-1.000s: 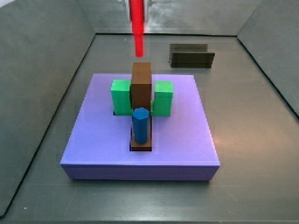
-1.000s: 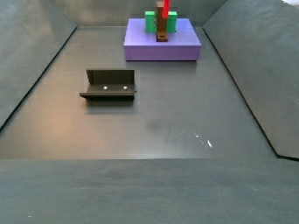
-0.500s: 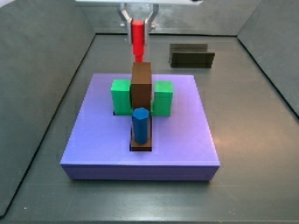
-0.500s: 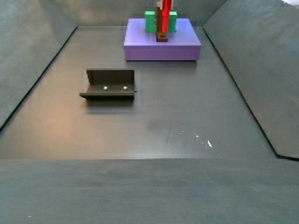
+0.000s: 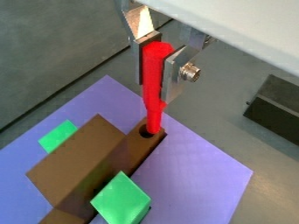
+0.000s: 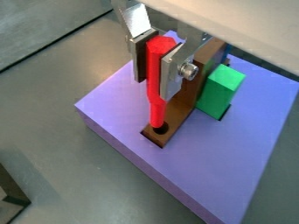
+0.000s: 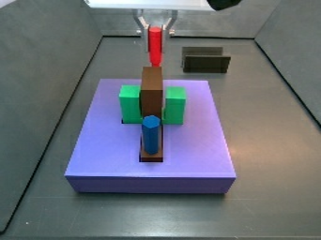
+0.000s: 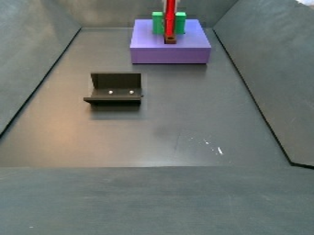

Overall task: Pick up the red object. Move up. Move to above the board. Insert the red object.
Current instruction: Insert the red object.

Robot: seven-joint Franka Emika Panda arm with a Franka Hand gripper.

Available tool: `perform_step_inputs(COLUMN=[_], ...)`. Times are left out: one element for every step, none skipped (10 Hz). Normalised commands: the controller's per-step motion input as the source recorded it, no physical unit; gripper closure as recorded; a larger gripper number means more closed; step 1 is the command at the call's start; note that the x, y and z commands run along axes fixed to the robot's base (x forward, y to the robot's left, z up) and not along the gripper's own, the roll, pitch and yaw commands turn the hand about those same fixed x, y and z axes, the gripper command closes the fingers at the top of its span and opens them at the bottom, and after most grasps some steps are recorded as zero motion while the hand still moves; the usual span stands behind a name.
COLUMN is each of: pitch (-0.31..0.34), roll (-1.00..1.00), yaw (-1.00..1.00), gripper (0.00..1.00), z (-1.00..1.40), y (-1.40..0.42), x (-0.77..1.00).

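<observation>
Wrist views, both: my gripper clamps the red object upright, tip just above brown block's hole on the board.

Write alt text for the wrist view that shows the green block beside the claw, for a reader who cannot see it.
The claw holds a red peg upright, its lower tip just above a hole in the brown block on the purple board. A green block stands just beyond on the board.
</observation>
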Motion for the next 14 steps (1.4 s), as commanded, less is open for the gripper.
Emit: perform_step_inputs(pitch=[0.0,0.0,0.0,0.0,0.0,-0.001,-0.023,-0.039,-0.043,-0.044,-0.06,-0.05,-0.059,-0.067], roll=[0.03,0.02,0.03,0.01,0.0,0.0,0.0,0.0,0.03,0.09,0.15,0.17,0.17,0.14], yaw=[0.0,0.0,0.0,0.0,0.0,0.0,0.0,0.0,0.0,0.01,0.03,0.04,0.02,0.0], gripper=[1.0,1.0,1.0,1.0,1.0,1.0,1.0,1.0,1.0,1.0,1.0,1.0,1.0,1.0], z=[-0.18,-0.18,-0.15,-0.11,-0.04,-0.03,0.0,-0.08,-0.28,-0.36,-0.38,-0.35,-0.37,-0.39], y=[-0.02,0.0,0.0,0.0,0.0,0.0,-0.04,0.0,0.0,0.0,-0.03,-0.08,-0.09,-0.14], x=[0.0,0.0,-0.05,-0.09,-0.07,-0.06,-0.05,0.0,0.04,0.16,0.17,0.21,0.16,0.05])
